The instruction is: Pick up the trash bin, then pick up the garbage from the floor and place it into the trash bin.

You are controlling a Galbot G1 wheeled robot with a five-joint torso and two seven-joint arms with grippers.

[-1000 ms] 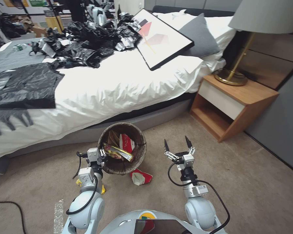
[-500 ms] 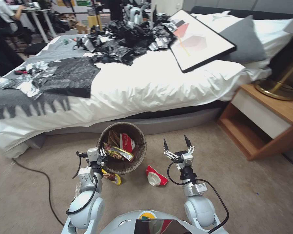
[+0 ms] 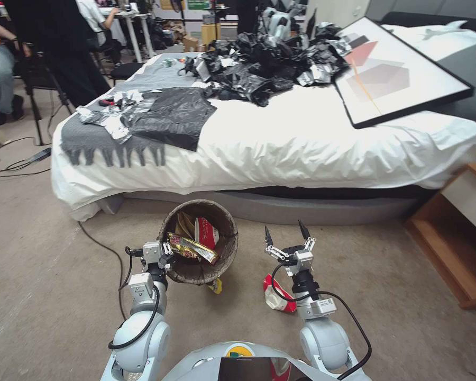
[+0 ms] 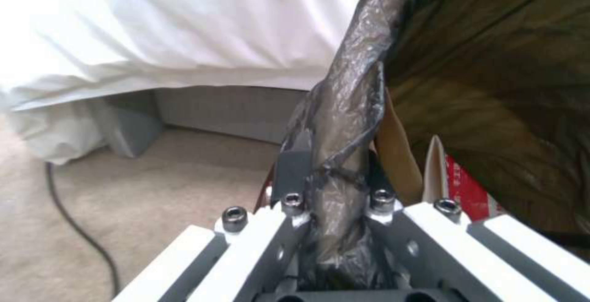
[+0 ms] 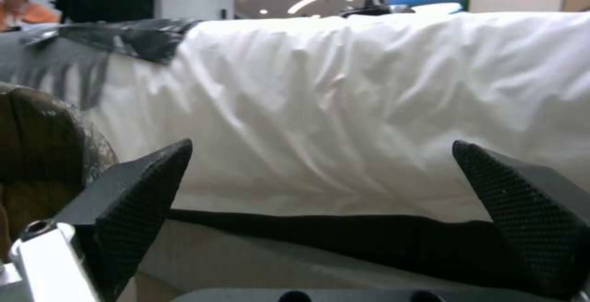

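Trash bin (image 3: pixel 198 241) rim pinched in left jaws, seemingly lifted, right jaws spread

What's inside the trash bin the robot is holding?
Inside the trash bin, held at its rim by the left gripper, lie a crumpled brown paper bag, a red-and-white packet and a yellow-and-red wrapper. Anything beneath them is covered.

Even indoor light, wide-angle bending at edges — wrist views soft
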